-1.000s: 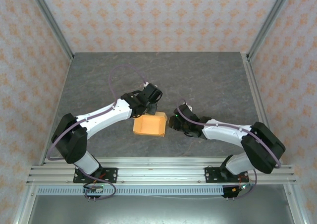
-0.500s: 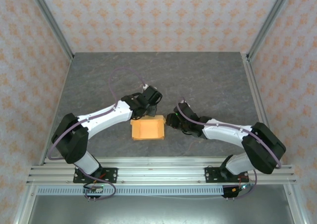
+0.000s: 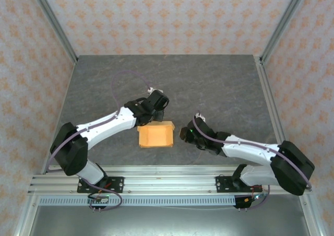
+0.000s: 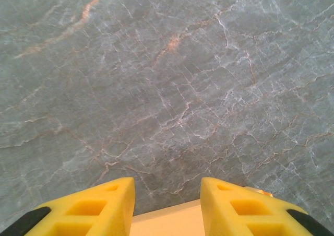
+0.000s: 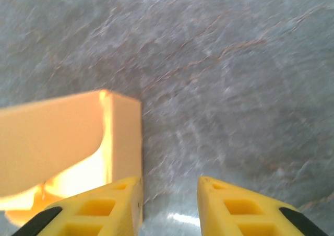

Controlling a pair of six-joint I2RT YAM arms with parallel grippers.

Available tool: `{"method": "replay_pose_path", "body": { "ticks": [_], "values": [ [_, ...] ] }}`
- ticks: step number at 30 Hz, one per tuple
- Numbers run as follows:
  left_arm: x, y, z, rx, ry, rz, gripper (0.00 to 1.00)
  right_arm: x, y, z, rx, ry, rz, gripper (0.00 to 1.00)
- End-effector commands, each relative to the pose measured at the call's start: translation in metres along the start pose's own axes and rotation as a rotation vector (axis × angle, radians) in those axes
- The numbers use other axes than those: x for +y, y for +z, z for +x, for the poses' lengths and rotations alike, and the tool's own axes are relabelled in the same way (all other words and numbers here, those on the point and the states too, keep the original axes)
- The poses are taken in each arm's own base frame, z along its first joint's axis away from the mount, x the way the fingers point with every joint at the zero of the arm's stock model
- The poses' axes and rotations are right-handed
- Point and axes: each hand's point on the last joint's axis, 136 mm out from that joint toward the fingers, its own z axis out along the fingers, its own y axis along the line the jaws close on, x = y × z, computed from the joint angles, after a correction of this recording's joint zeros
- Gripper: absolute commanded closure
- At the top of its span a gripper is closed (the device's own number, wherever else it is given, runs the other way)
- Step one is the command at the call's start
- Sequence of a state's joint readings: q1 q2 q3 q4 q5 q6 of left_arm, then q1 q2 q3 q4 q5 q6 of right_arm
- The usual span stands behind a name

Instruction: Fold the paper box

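The paper box [image 3: 155, 136] lies on the table as a small tan-orange rectangle with raised walls around it. My left gripper [image 3: 154, 109] hangs over the far edge. In the left wrist view its yellow fingers [image 4: 99, 204] stand apart, and the box's edge [image 4: 167, 223] shows low between them; the left gripper [image 4: 167, 186] is open. My right gripper [image 3: 184, 133] sits just right of the box, apart from it. In the blurred right wrist view the box [image 5: 62, 137] lies left of the open right gripper [image 5: 169, 184], with bare table between its fingers.
The grey marbled table [image 3: 209, 84] stretches behind the box. A metal frame rail [image 3: 172, 179] runs along the near edge and upright posts [image 3: 271, 43] stand at the back corners. Patterned walls close the sides.
The right gripper has drawn back from the box's right side toward the near right, its jaws narrower. The box slid slightly left and squared up. The left gripper shifted a little.
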State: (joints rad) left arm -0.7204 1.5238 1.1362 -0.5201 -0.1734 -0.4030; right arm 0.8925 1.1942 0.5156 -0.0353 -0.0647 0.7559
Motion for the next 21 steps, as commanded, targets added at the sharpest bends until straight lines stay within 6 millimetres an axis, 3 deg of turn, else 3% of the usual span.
{"method": "replay_pose_path", "body": {
  "ticks": [1, 5, 9, 15, 21],
  "values": [
    [0.024, -0.037, -0.020, -0.101, -0.056, -0.057, 0.61, 0.000, -0.013, -0.006, -0.091, -0.023, 0.006, 0.67],
    [0.064, -0.065, -0.011, -0.164, -0.166, -0.105, 0.59, 0.005, -0.025, -0.019, -0.159, -0.045, -0.018, 0.67],
    [0.106, -0.075, 0.023, -0.176, -0.302, -0.153, 0.59, 0.006, -0.036, -0.036, -0.210, -0.072, 0.021, 0.67],
    [0.119, -0.040, 0.082, -0.107, -0.433, -0.133, 0.73, 0.020, -0.030, -0.051, -0.182, -0.047, -0.050, 0.72],
    [0.117, -0.013, 0.102, -0.055, -0.485, -0.089, 0.81, 0.038, -0.010, -0.049, -0.098, -0.042, -0.118, 0.84]
  ]
}}
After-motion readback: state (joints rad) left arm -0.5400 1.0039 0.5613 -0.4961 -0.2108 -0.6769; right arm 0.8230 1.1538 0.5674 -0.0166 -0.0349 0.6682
